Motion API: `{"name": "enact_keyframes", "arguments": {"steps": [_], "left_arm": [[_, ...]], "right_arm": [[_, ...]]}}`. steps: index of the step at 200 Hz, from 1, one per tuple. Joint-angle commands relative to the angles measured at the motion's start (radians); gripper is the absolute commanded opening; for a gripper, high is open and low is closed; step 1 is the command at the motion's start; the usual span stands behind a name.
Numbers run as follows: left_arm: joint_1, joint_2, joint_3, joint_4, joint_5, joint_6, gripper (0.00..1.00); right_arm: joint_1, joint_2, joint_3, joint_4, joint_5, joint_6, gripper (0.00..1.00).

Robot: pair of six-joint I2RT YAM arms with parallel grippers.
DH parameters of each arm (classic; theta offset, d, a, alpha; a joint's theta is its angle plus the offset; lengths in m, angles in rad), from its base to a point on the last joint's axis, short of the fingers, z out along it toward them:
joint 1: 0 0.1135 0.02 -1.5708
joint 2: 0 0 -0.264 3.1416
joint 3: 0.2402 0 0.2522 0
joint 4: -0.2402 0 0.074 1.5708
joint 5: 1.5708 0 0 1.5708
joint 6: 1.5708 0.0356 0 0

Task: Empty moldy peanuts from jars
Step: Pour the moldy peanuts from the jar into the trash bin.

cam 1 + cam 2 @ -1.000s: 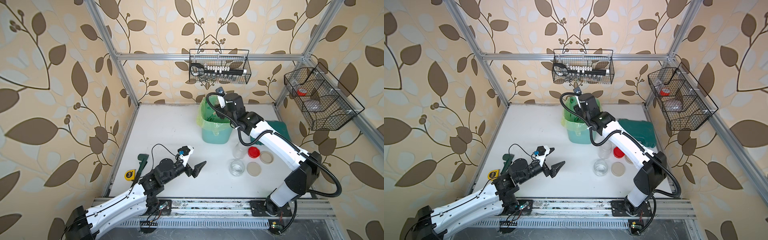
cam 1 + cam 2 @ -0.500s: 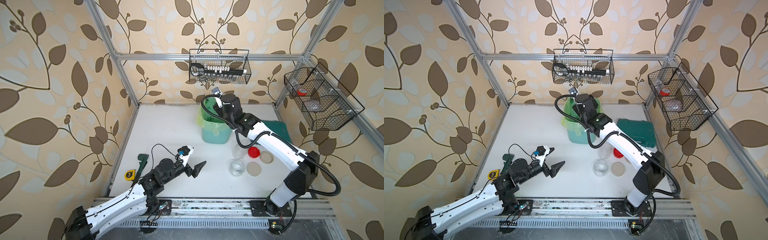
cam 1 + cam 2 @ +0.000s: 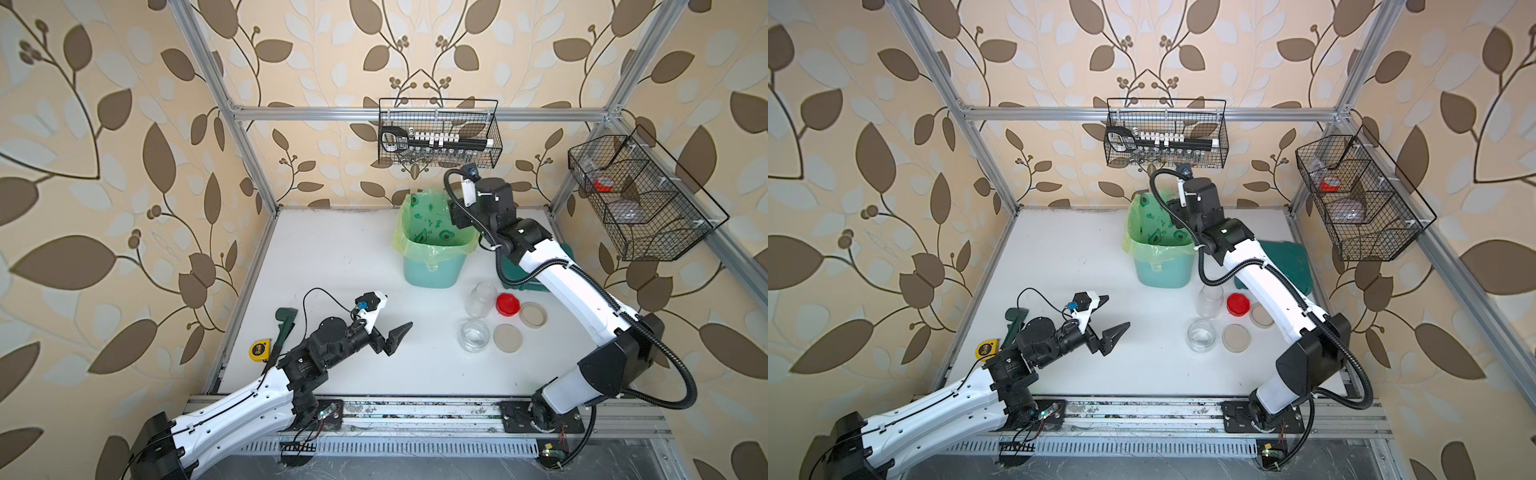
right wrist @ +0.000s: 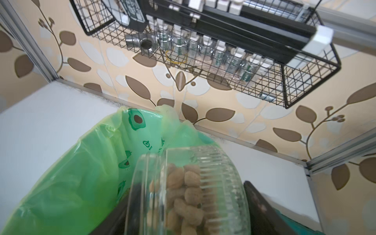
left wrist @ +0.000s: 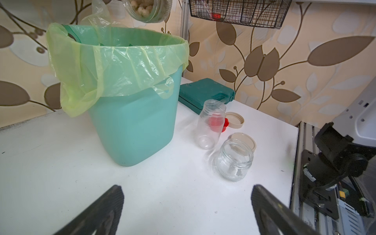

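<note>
Right claw (image 4: 189, 205): clamped on a ribbed jar (image 4: 213, 173), one finger on each side of the glass. The jar is held tilted above the far right part of the bin (image 3: 434, 272), its open mouth turned towards the green bag (image 4: 81, 162) lining it

Peanuts (image 4: 183, 195): a clump of tan kernels inside the held jar, crowded towards the mouth. Whether any lie in the bag cannot be made out

Left claw (image 5: 187, 195): fingers wide apart, holding nothing, low over the near left of the desk (image 3: 332, 249), pointing right, between the bin and the jars

Desk, near right of the bin: tall jar (image 3: 480, 299) upright, lidless and empty. Squat jar (image 3: 473, 334) just nearer, also empty. Red lid (image 3: 508, 304) just right of the tall jar. Two beige lids (image 3: 533, 315) (image 3: 507, 338) lie flat beside them

Dark green case (image 3: 1287, 266): far right, partly under the right arm
</note>
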Motion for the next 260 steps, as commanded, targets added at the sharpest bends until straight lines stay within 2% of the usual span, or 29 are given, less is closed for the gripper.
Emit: {"name": "enact_keyframes", "arguments": {"steps": [1,35,71,93,137,150,215,260], "left_arm": [[-0.004,-0.009,0.026,0.032,-0.009,-0.011,0.99],[-0.003,0.004,0.027,0.031,-0.031,-0.016,0.99],[-0.004,0.047,0.047,-0.013,-0.148,-0.040,0.99],[-0.003,0.104,0.071,-0.037,-0.205,-0.052,0.99],[-0.003,0.186,0.120,-0.056,-0.203,-0.077,0.99],[-0.004,0.180,0.111,-0.043,-0.188,-0.071,0.99],[-0.003,0.039,0.023,0.021,-0.233,-0.083,0.99],[-0.003,0.021,0.007,0.020,-0.278,-0.091,0.99]], "right_arm": [[-0.051,-0.075,-0.040,0.052,-0.204,0.149,0.00],[-0.141,-0.111,-0.093,0.097,-0.403,0.276,0.00],[-0.218,-0.118,-0.133,0.152,-0.589,0.393,0.00],[-0.242,-0.122,-0.149,0.170,-0.629,0.433,0.00],[-0.273,-0.124,-0.160,0.180,-0.674,0.471,0.00],[-0.272,-0.130,-0.165,0.185,-0.663,0.436,0.00],[-0.225,-0.156,-0.140,0.096,-0.383,0.254,0.00],[-0.123,-0.115,-0.091,0.067,-0.217,0.117,0.00]]}}
